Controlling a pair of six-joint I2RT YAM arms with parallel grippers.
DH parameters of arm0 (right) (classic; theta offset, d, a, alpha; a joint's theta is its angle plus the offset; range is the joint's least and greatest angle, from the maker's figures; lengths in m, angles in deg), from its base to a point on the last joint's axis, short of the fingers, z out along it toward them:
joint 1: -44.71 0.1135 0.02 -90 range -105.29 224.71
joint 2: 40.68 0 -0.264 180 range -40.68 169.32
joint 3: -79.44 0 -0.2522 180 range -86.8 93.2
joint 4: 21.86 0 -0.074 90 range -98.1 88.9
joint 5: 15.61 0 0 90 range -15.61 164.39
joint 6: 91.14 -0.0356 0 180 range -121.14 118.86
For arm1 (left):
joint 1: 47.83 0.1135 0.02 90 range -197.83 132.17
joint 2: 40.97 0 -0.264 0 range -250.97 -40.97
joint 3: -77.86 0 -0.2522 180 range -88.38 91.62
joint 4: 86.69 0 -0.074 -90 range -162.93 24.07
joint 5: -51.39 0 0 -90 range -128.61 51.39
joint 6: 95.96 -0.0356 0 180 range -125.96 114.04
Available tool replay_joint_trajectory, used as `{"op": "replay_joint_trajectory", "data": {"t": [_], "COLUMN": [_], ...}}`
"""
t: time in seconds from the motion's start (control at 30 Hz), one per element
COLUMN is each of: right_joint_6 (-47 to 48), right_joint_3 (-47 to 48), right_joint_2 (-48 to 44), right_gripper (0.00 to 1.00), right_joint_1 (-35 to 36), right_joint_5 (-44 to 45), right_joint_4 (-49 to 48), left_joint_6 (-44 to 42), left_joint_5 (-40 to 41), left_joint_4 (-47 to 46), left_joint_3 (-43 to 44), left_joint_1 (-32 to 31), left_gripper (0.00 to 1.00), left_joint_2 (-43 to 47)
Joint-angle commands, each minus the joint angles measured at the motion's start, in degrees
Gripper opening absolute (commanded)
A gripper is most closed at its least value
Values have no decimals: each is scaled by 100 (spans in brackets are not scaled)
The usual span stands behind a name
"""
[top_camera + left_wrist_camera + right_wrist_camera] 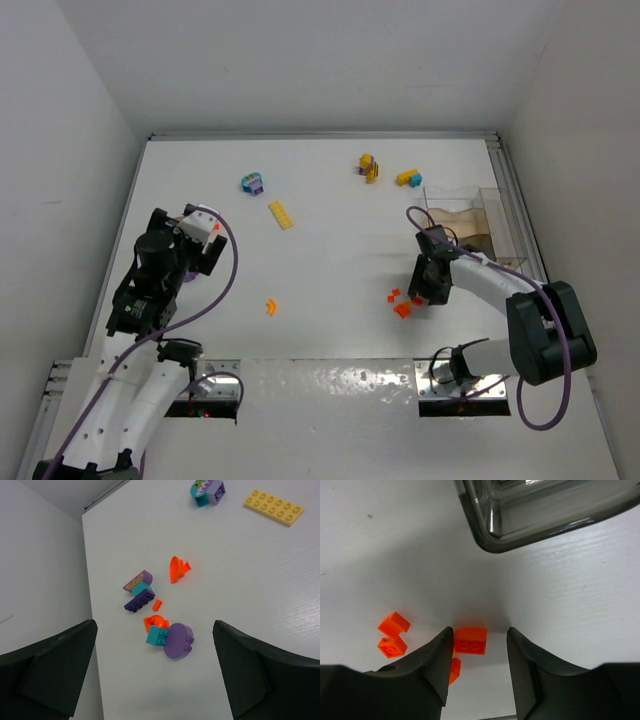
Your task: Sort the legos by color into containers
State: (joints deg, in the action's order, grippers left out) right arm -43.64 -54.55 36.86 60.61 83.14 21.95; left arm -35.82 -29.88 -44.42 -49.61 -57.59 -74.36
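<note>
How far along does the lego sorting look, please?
Done: no bricks show in the container. In hand: the right gripper straddles an orange brick, open, not yet gripping. Left: other orange bricks, the yellow plate, far clumps and the pile under the open left gripper.

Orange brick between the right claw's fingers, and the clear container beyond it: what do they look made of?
Orange brick: looks like hard moulded plastic, smooth and evenly coloured, with crisp edges and round stud shapes. Container: seemingly clear rigid plastic, glossy; the wall is see-through, with bright glints on its rounded corner.
</note>
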Motion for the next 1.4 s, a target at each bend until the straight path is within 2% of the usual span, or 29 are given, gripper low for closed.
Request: {"op": "replay_joint_trajectory", "data": {"t": [0.0, 0.17, 0.4, 0.5, 0.57, 0.63, 0.77, 0.83, 0.93, 1.07, 1.23, 1.37], "right_joint_6": [-48, -92, -188, -136, -74, 48, 566, 1040, 1551, 2113, 2334, 2299], "right_joint_3": [-17, -131, -140, -114, -61, 70, 693, 1422, 2791, 3331, 3726, 3675], "right_joint_2": [-107, -99, -169, -186, -169, -169, -291, -362, -283, 41, 805, 1044], "right_gripper": [46, 36, 34, 23, 9, 0, 0, 0, 0, 0, 0, 0], "right_joint_1": [62, 89, 106, 97, 106, 106, 97, 106, 89, -288, -833, -957], "right_joint_5": [92, 74, 56, 135, 144, 144, -232, -497, 10, 750, 786, 585], "right_joint_4": [-104, -236, -156, -148, -95, 19, 379, 782, 1476, 1557, 1707, 1611], "left_joint_6": [69, 43, 16, 51, 43, 42, 42, 77, 218, 306, 271, 201], "left_joint_5": [76, 129, 217, 208, 199, 199, 234, 234, 199, 173, 217, 287], "left_joint_4": [-188, -179, -144, -144, -144, -144, -188, -232, -285, -355, -320, -285], "left_joint_3": [17, 26, 9, 0, -9, -9, 0, 17, 0, -71, -141, -246], "left_joint_1": [-35, -35, -35, -35, -35, -35, -35, -35, -35, -35, -35, -35], "left_gripper": [100, 100, 100, 100, 100, 100, 100, 100, 100, 100, 100, 100], "left_joint_2": [34, 34, 69, 69, 69, 69, 69, 69, 87, 113, 166, 306]}}
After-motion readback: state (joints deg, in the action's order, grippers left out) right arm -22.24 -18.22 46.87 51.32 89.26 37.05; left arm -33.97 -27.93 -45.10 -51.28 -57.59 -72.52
